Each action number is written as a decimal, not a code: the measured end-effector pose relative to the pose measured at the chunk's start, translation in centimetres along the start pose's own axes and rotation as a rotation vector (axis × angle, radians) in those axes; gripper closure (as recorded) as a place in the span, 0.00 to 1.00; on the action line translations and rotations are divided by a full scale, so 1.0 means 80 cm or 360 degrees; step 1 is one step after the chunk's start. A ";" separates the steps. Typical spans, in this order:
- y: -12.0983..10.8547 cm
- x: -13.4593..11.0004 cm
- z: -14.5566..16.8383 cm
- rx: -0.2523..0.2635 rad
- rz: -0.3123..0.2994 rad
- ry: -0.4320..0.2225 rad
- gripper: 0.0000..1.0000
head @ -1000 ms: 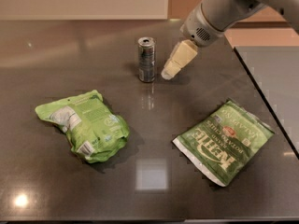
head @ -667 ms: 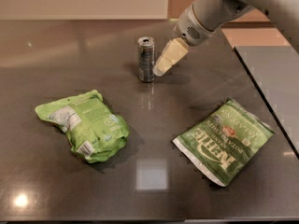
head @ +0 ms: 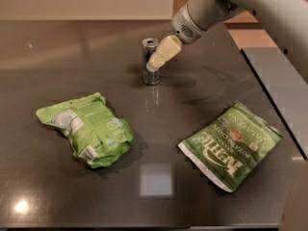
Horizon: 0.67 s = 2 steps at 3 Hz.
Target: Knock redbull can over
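Note:
The redbull can (head: 149, 67) is a slim silver-and-blue can with a shiny top. It stands upright at the back middle of the dark table (head: 43, 191). My gripper (head: 155, 64) comes in from the upper right on a pale grey arm. Its cream-coloured fingers (head: 165, 52) reach down and left, and their tip overlaps the can's right side at mid height. The fingers are wide open with nothing held between them.
A crumpled light green snack bag (head: 86, 129) lies at the front left. A flat dark green Kettle chip bag (head: 230, 145) lies at the front right. The table's right edge (head: 269, 100) runs diagonally past a grey floor strip.
My gripper has moved left toward the can, from a gap beside it to overlapping its right side. The can still stands upright in the same place.

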<state>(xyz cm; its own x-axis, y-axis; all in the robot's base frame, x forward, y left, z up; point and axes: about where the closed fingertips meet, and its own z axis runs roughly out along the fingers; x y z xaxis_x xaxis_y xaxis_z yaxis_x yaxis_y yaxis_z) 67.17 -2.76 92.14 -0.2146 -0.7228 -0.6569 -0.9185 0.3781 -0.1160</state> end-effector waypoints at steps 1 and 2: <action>-0.006 -0.012 0.014 -0.0028 0.0017 -0.0028 0.00; -0.006 -0.021 0.025 -0.0048 0.0030 -0.0045 0.17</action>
<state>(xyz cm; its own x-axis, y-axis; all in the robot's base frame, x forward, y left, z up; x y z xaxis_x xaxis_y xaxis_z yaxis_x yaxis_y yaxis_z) 68.65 -0.62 91.84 -0.2226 -0.6990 -0.6796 -0.9241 0.3734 -0.0814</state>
